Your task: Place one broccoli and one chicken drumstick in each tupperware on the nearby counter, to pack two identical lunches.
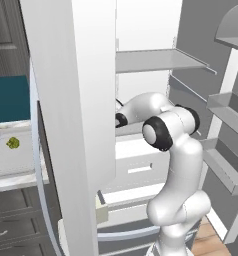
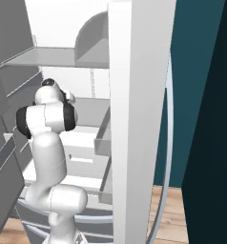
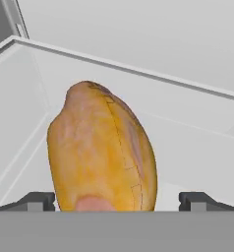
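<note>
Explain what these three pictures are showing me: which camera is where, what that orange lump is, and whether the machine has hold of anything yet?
The machine is a white jointed robot arm reaching into an open white fridge. Two pictures come from cameras on its base, behind it to the left and right. The third looks along the gripper itself. Its two dark fingertips stand wide apart on either side of the golden-brown chicken drumstick, which lies on a white fridge shelf. The jaws are open, so nothing is gripped yet. In the left base view, a pale translucent grey tupperware sits on the white marble counter and already holds a small green broccoli.
</note>
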Controlling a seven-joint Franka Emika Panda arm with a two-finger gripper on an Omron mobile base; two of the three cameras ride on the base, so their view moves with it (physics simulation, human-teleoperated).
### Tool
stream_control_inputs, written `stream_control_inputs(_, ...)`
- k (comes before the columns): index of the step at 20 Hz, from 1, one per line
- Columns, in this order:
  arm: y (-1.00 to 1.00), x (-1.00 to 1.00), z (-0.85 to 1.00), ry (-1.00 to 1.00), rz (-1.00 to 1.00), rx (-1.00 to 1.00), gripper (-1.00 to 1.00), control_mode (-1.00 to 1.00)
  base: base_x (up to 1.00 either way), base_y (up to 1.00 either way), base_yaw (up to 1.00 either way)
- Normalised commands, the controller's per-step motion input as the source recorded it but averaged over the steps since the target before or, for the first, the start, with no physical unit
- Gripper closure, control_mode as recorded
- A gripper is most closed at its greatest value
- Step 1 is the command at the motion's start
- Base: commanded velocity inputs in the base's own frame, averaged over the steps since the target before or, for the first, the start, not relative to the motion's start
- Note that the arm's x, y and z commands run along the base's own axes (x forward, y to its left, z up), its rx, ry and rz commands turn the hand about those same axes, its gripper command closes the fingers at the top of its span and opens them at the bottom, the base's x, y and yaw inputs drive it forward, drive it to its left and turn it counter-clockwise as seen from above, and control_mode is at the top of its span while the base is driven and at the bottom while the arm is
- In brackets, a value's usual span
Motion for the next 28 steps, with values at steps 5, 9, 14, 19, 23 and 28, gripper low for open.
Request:
stream_control_inputs(5,0.0,-0.06,-0.27,0.02,-0.08,0.0,-1.0,-1.0,0.0,0.0,0.0)
stream_control_inputs(9,0.0,0.2,-0.13,0.0,-0.03,0.0,-1.0,-1.0,0.0,0.0,0.0)
stream_control_inputs(14,0.0,0.23,-0.21,0.0,-0.02,0.0,-1.0,-1.0,0.0,0.0,0.0)
stream_control_inputs(19,0.0,0.08,-0.31,0.01,-0.03,0.0,1.0,-1.0,0.0,0.0,0.0)
stream_control_inputs(23,-0.05,0.0,-0.33,0.04,-0.04,0.0,1.0,-1.0,0.0,0.0,0.0)
stream_control_inputs(28,-0.01,-0.03,-0.03,-0.01,0.0,0.0,1.0,-1.0,0.0,0.0,0.0)
